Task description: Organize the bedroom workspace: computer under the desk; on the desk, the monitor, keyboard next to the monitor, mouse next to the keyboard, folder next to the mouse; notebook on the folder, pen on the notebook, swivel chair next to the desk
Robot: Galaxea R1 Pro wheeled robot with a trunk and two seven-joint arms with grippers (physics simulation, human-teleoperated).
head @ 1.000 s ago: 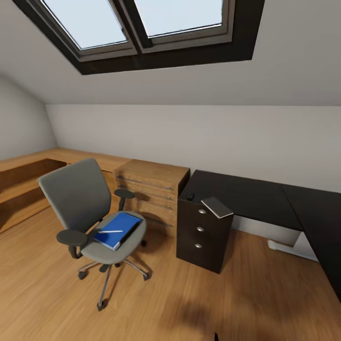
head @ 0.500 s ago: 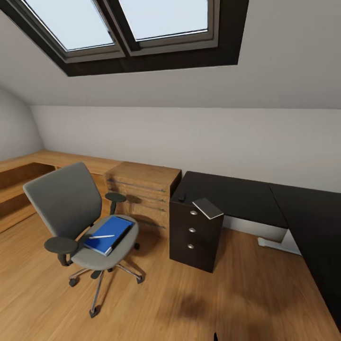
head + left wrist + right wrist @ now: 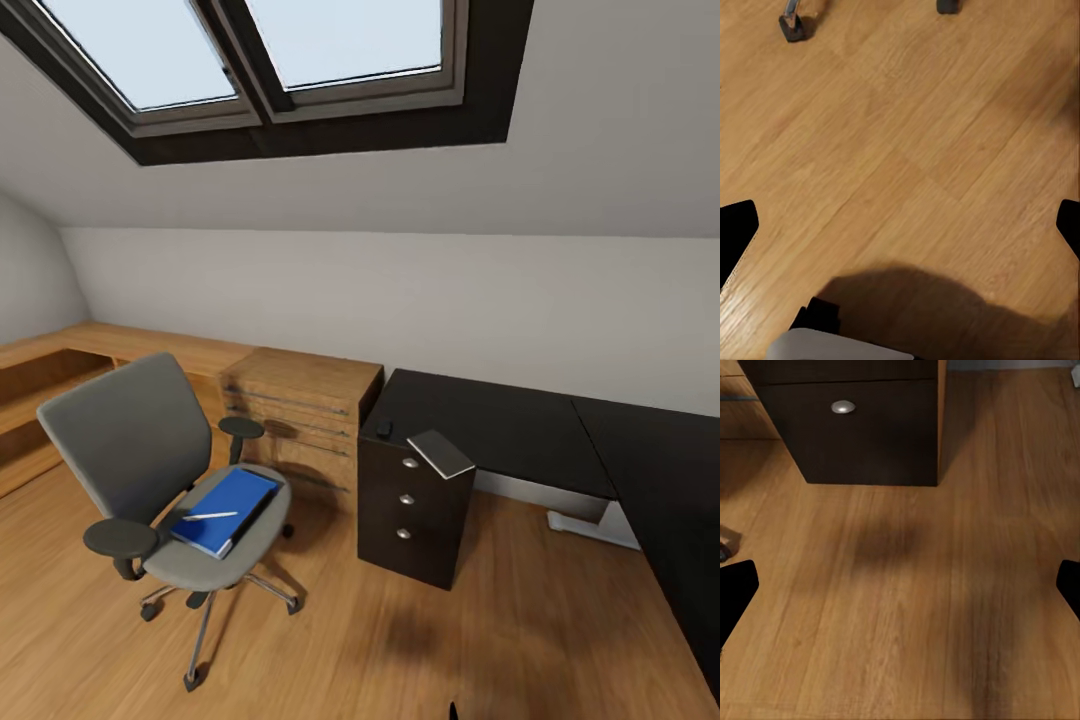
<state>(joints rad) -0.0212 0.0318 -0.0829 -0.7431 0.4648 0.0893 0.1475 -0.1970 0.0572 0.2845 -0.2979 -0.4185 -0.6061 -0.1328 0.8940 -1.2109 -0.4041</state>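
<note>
Partly cropped desk [image 3: 520, 425], right edge

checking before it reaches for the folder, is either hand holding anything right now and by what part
Nothing is held. In each wrist view the fingers stand wide apart with only bare wood floor between them. The folder lies on the swivel chair.

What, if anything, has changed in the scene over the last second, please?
Only the camera moved: the whole head view slid left, so the robot has turned or rolled. The swivel chair keeps the folder and pen on its seat, and the notebook lies on the desk as before. Nothing was grasped or released.
</note>
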